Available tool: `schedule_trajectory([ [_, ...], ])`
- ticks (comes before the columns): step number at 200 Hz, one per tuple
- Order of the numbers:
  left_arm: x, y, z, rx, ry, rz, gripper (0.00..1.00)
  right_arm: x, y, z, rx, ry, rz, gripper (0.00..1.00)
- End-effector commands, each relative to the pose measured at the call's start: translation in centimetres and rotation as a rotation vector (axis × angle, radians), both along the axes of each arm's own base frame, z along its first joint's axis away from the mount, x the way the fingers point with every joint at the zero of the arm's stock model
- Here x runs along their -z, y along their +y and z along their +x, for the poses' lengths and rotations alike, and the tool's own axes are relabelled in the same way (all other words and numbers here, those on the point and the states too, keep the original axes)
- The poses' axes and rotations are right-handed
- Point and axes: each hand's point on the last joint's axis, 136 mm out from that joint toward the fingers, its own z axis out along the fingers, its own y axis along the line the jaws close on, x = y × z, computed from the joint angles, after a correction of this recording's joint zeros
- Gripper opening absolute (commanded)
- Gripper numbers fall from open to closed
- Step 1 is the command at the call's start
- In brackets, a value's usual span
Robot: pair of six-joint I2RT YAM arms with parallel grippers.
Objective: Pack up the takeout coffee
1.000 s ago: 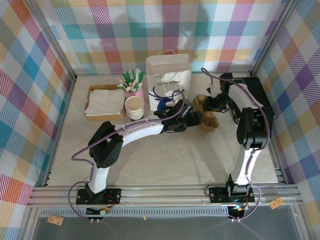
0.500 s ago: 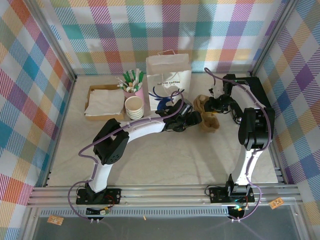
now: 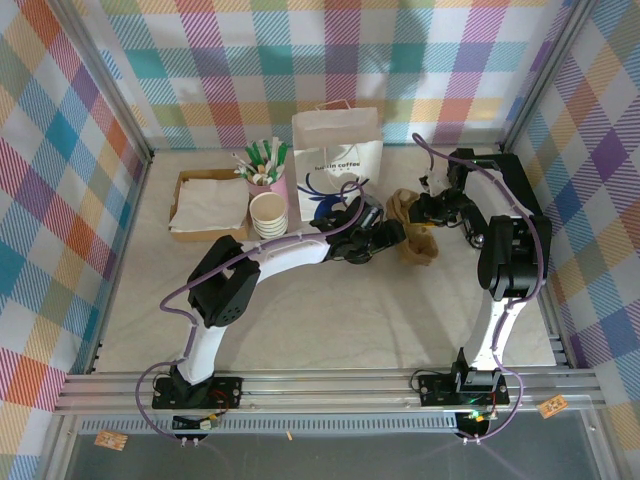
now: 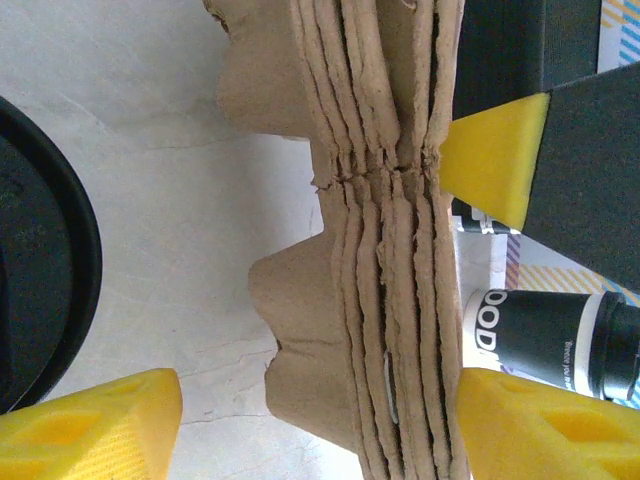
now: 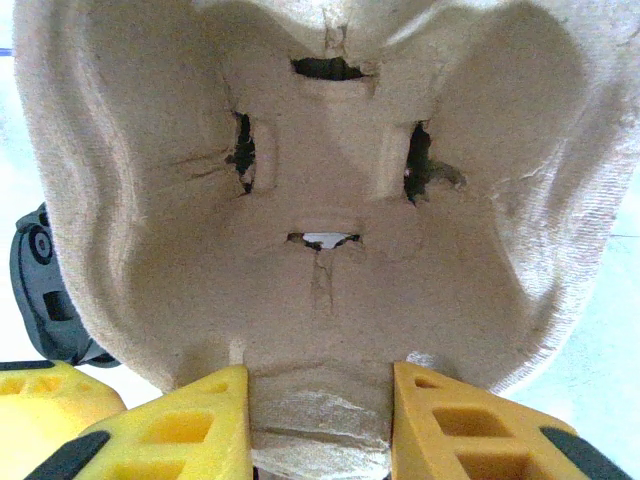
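Left pincer (image 4: 315, 405) is spread wide open, straddling the carrier stack (image 4: 385, 250). That's a bunch of nested cardboard cup carriers standing on edge between its yellow fingers (image 4: 90, 420). Nothing's squeezed as far as I can see: one finger sits just beside the stack and the other is well off it. The right pincer (image 5: 320, 400) is clamped on the rim of one cup carrier (image 5: 310, 200), held up close to its camera.

Progress-wise I'd call it early days. No carrier is lying flat and ready on the desk (image 3: 330, 310), no cup is seated in one, and the white paper bag (image 3: 338, 150) stands at the back with nothing visibly going into it. My guess at what's left: peel one carrier off, set the coffee in it, then bag it.

As for the coffee cup (image 4: 35, 250), a round black lid pokes in at the left edge of the left wrist view. I think that's the cup rather than loose lids, but I can't swear to it. It sits just beside the left pincer, outside the jaws, on the opposite side from the right pincer. In the overhead view I can't pick it out around the arm.
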Motion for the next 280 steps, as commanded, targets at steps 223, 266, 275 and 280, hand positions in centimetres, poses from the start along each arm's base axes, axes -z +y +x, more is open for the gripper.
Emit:
schedule_trajectory([
  [223,2.1,-0.9,0.1,-0.006,0.086,-0.045,0.71,-1.9,-0.1,-0.1,0.035,-0.002,0.1,0.31],
  [266,2.2,-0.6,0.1,-0.011,0.086,-0.03,0.71,-2.0,-0.1,-0.3,0.033,0.001,0.11,0.31],
  [275,2.0,-0.6,0.3,-0.013,0.082,-0.033,0.71,-2.0,-0.1,-0.3,0.033,0.001,0.11,0.31],
  [280,1.8,-0.6,0.3,-0.013,0.08,-0.034,0.71,-2.0,-0.1,-0.4,0.033,0.001,0.109,0.31],
])
